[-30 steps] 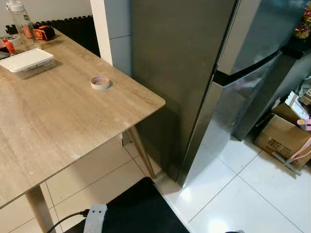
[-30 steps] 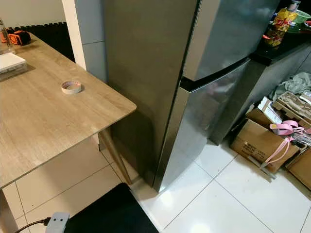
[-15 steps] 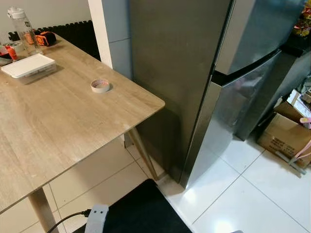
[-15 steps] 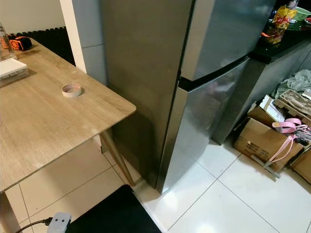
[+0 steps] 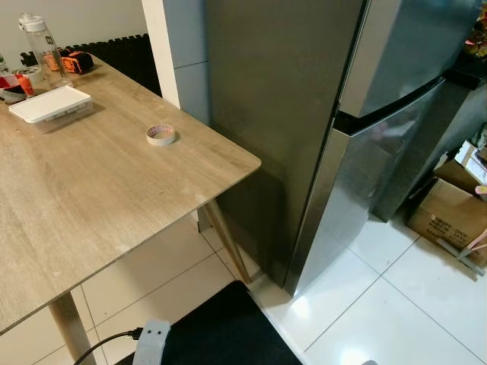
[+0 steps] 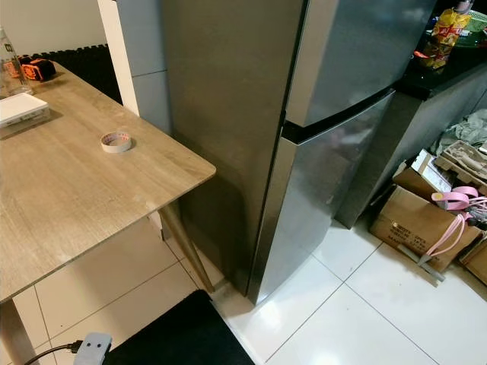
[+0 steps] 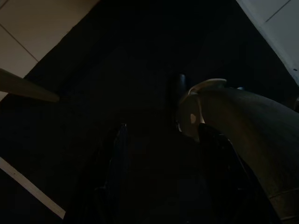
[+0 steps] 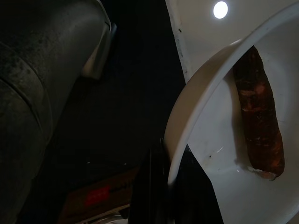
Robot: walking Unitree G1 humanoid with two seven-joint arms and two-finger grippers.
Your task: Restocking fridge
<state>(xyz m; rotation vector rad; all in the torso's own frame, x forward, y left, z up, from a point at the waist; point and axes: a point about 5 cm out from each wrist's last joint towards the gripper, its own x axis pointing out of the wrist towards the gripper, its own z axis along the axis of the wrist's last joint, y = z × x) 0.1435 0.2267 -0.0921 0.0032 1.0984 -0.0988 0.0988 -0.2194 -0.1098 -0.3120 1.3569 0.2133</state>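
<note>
Approach step: right gripper [image 8: 169,179] clamped on bowl [image 8: 196,116] rim, sausage-like item [image 8: 259,116] inside. Fridge [image 6: 304,114] ahead, doors shut; opening judged next. Left gripper [image 7: 163,177] idle, fingers apart.

A wooden table [image 5: 91,190] carries a tape roll [image 5: 160,134] near its corner. Farther back on it lie a white box [image 5: 50,104], a clear bottle [image 5: 47,49] and an orange-and-black tool [image 5: 74,61]. On the white tiled floor [image 6: 358,319] lies a black mat [image 5: 221,331]. Cardboard boxes [image 6: 415,224] with pink straps [image 6: 449,201] sit beside a dark counter [image 6: 441,72].
</note>
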